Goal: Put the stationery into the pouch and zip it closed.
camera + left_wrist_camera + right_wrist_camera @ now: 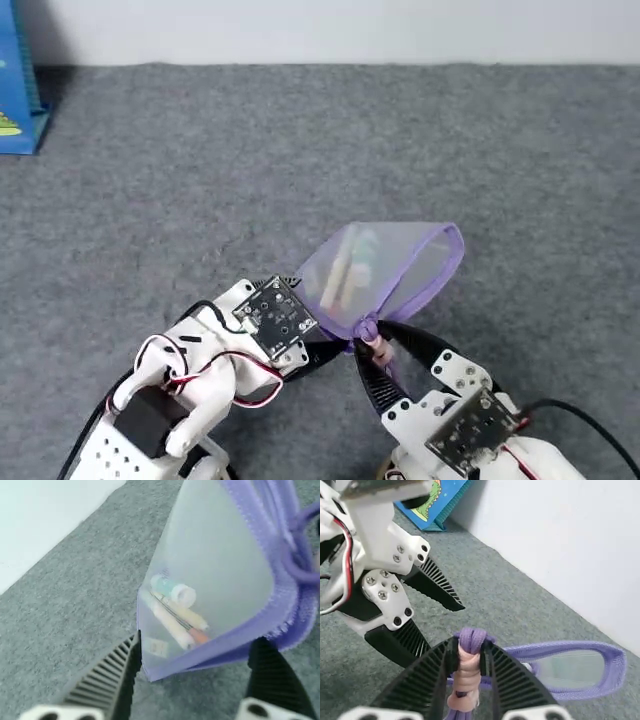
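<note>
The pouch [385, 268], translucent with purple edging [280, 600], sits near the middle of the desk [200, 180], tipped up, with one corner drawn toward the two arms. Through its wall the left wrist view shows the stationery [175, 615] already inside, a teal tube with a white cap [172, 590] and several pens [182, 625] bunched low by the bottom seam.

At the drawn-in corner, the right hand [470, 652] is clamped tight on the purple zip pull loop [471, 639], with a pink tag [465, 680] between its fingers. The left hand [197, 639] is spread wide and grips nothing. Its two black fingers [117, 672] flank the pouch's lower edge, one tip just beside the bottom corner. From the right wrist it stands close beside the right hand, apart from the loop.

Beyond the pouch the grey carpet-like surface runs on to the white wall [330, 30] at the far edge. A blue box [15, 90] stands at the far left corner, well apart from the pouch.
</note>
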Motion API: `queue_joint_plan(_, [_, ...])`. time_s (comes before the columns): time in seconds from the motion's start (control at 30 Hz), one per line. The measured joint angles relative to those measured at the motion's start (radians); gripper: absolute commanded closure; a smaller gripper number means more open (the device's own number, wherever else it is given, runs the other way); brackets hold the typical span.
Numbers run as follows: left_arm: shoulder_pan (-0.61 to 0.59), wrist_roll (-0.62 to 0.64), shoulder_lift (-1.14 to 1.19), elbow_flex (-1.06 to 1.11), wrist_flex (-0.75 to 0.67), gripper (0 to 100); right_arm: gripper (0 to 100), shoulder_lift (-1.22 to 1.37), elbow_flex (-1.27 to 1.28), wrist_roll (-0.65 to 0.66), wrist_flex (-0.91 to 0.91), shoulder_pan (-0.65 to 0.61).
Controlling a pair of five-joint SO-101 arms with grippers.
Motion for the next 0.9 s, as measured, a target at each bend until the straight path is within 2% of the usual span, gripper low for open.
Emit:
queue_joint_plan(0.17, [-0.006,0.0,-0.064,-0.143,0.144,67,99.1,0.0,-0.002,0.0,0.0,0.0])
queue_joint_plan(0.33, [0.101,0.0,-0.123,-0.207,0.307,67,99.1,0.0,-0.002,0.0,0.0,0.0])
queue_joint_plan(0.5, [0.13,0.008,-0.133,-0.206,0.322,67,99.1,0.0,-0.002,0.0,0.0,0.0])
queue_joint_plan(0.6, [0.13,0.014,-0.133,-0.16,0.262,69,99.1,0.0,-0.002,-0.018,0.0,0.0])
queue_joint_plan(0.9, [0.135,0.048,-0.129,0.072,-0.048,78,99.1,0.0,-0.002,-0.052,0.0,-0.002])
